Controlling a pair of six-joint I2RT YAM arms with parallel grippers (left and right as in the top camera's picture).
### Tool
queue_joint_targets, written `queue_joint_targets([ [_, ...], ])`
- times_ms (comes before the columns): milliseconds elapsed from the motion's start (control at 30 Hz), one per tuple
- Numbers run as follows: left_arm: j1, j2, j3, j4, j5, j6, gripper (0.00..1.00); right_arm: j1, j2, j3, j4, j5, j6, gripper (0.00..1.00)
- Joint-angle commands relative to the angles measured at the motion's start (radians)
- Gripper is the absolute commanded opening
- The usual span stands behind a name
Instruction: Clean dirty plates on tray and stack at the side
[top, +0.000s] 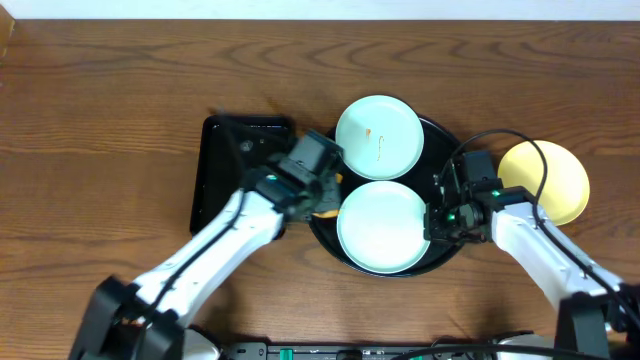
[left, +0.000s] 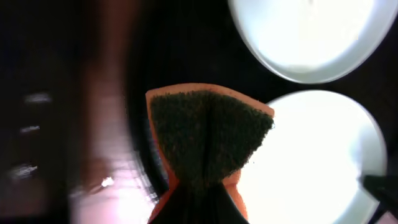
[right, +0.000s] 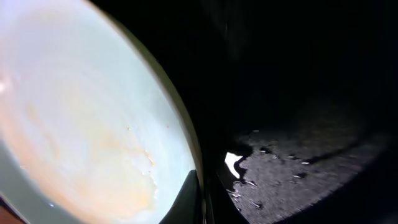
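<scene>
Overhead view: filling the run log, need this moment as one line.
left gripper: shut on sponge | right gripper: at near mint plate rim | far mint plate: smeared, on tray | yellow plate: on table

Likely a lab: bare tabletop

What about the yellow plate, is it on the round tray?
No, the yellow plate lies on the bare tabletop, to the right of the round black tray and outside its rim.
</scene>
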Motion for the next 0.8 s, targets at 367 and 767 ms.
queue_joint_targets([
  [367,0.324,-0.035,0.009,-0.054,0.019,0.284,0.07,0.002,-0.32,0.103,0.036,0.5,-0.212,0.01],
  [767,0.44,-0.008,0.009,-0.049,0.018,0.293,0.07,0.211,-0.351,0.103,0.193,0.927,-0.424,0.01],
])
